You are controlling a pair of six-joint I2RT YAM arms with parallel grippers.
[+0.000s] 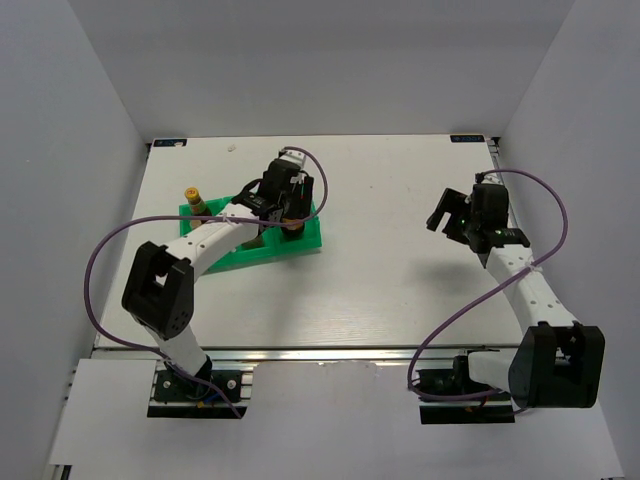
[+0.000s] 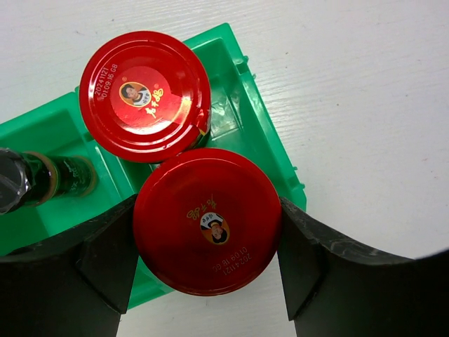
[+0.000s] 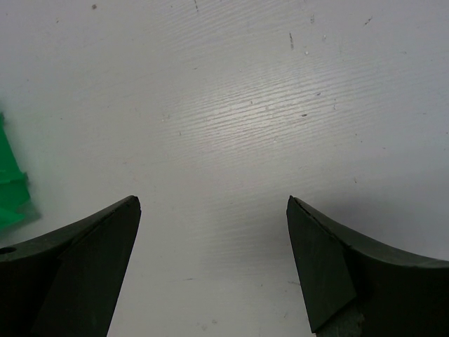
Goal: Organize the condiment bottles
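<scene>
fingers (image 2: pixel 84 281) of the left pincer (image 2: pixel 208 242) sit tight against both sides of a red-lidded jar (image 2: pixel 207 221), so the pincer is closed on it at about the lid's width. the lid is round and glossy, with a small oval portrait and a printed date code. from the wrist view the jar hangs over the corner of the green tray (image 2: pixel 238 105), part above the tray wall and part above the white tabletop (image 2: pixel 351 105); whether its base rests in a compartment or is held clear i cannot tell.

just behind it, lids overlapping in the view, a second red-lidded jar (image 2: pixel 145 95) stands in the tray. to the left a grey-capped bottle (image 2: pixel 28 179) with a dark body shows in another compartment, cut off by the picture's edge.

in the top view the left pincer (image 1: pixel 290 205) is over the tray's right end, and a yellow-capped bottle (image 1: pixel 193 197) stands at the tray's far left corner.

the right pincer (image 3: pixel 212 210) is spread wide with nothing between its fingers, over bare tabletop; a sliver of green tray (image 3: pixel 10 196) shows at the left edge of its view. from above, the right pincer (image 1: pixel 445 215) is well apart from the tray, on the right half of the tabletop.
</scene>
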